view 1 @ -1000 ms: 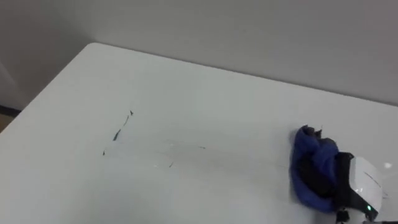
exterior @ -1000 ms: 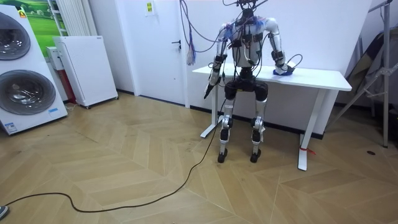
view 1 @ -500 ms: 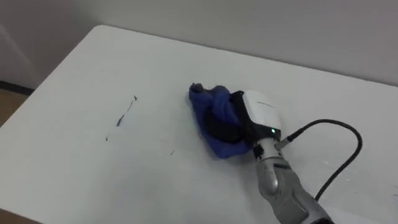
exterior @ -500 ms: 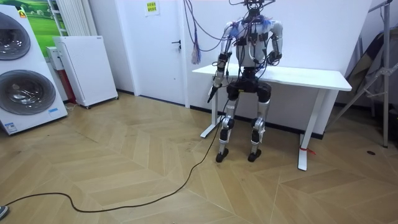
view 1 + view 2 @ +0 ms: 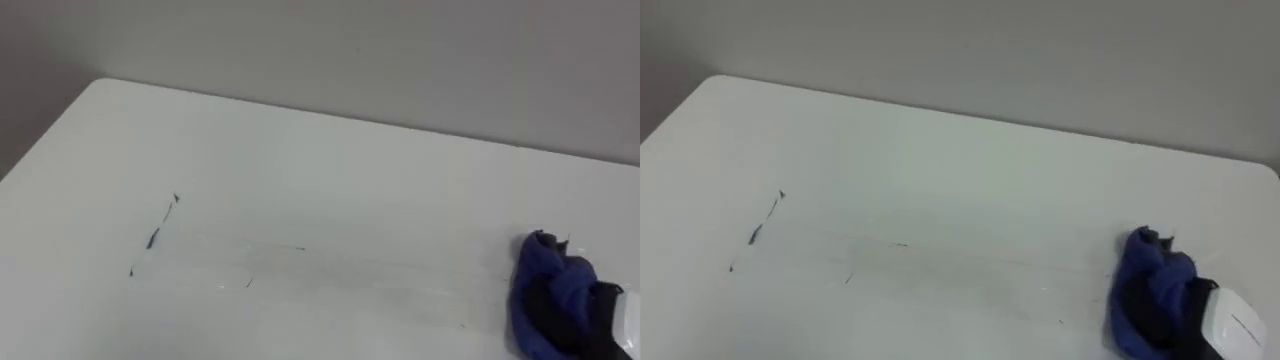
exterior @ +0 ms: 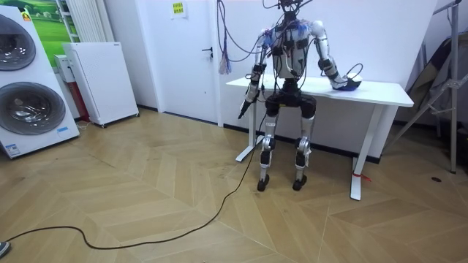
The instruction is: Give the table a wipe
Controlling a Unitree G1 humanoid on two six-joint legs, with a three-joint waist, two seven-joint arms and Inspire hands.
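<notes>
cloth (image 5: 1145,268), blue and bunched, lay at the lower right of the eye views on the white table (image 5: 970,160). right hand (image 5: 1232,325) sat on it, dark fingers (image 5: 1168,312) curled into the folds. thin dark marks (image 5: 755,233) stood at centre left, well apart from it. left hand (image 6: 245,108) hung beside the hip in the room view; grip unreadable.

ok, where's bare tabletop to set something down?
Most of the white table is bare: the middle and far side, between the thin dark scribble marks on the left and the crumpled blue cloth. Only the near right is crowded, cloth under the right hand.
</notes>
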